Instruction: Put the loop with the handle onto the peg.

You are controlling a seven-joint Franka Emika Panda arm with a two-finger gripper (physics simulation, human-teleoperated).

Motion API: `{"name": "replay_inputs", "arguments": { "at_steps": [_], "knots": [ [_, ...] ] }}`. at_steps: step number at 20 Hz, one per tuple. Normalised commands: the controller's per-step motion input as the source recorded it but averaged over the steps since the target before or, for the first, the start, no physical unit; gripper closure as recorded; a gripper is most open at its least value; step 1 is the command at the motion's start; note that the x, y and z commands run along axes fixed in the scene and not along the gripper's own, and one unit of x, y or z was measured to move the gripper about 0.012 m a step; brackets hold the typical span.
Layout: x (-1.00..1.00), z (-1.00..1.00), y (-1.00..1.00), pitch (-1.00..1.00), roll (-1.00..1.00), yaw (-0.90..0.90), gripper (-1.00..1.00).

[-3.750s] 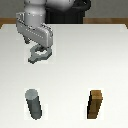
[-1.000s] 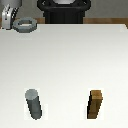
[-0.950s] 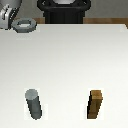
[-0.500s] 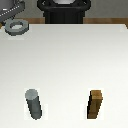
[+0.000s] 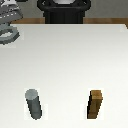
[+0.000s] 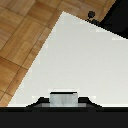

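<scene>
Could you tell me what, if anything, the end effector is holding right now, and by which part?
It appears to hold the ring, seemingly by its handle end, at the table's far corner on the exterior view's left. The wrist view shows a grey part of the ring between the fingers, confirming the grip.

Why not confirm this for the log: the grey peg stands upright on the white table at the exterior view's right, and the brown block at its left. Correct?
Not quite: the sides are swapped. In the exterior view the peg stands upright on the white table at that view's left, and the brown block stands at its right. The rest holds: both are upright and apart from each other.
</scene>
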Motion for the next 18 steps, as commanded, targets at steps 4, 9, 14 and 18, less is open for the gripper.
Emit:
{"name": "replay_inputs", "arguments": {
  "at_steps": [4, 9, 14, 18],
  "knots": [
    [1.00, 0.00, 0.00, 0.00, 0.00, 0.00, 1.00],
    [1.00, 0.00, 0.00, 0.00, 0.00, 0.00, 1.00],
    [1.00, 0.00, 0.05, 0.00, 0.00, 0.00, 1.00],
    [0.00, 0.05, 0.75, 0.00, 0.00, 0.00, 1.00]
  ]
}}
